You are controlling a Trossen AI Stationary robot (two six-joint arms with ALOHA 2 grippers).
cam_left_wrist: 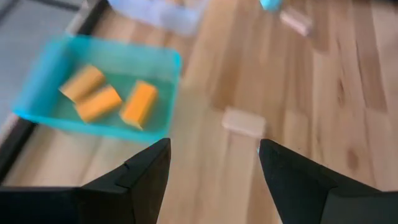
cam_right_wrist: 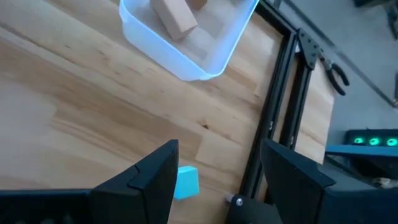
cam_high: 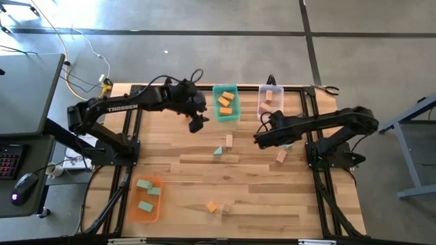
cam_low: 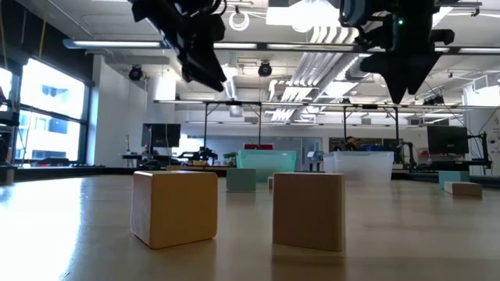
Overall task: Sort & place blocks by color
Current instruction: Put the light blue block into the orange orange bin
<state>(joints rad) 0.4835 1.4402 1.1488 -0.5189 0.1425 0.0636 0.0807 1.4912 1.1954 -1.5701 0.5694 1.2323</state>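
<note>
The counter (cam_high: 204, 197) is pale butcher-block wood set in a black metal frame, standing on a grey concrete floor (cam_high: 204, 41) crossed by dark seams. At nine o'clock of the counter a dark desk (cam_high: 24, 102) carries a keyboard (cam_high: 8, 162) and a mouse (cam_high: 26, 180), with yellow and white cables (cam_high: 75, 61) trailing over the floor toward eleven o'clock. At three o'clock part of a grey metal stand (cam_high: 412, 136) shows. Seen level across the counter, the room is a wide open workshop: large bright windows (cam_low: 47, 109) at nine o'clock, an exposed ceiling with ducts and strip lights (cam_low: 305, 62) at twelve, and monitors (cam_low: 160, 134) and benches far behind.
</note>
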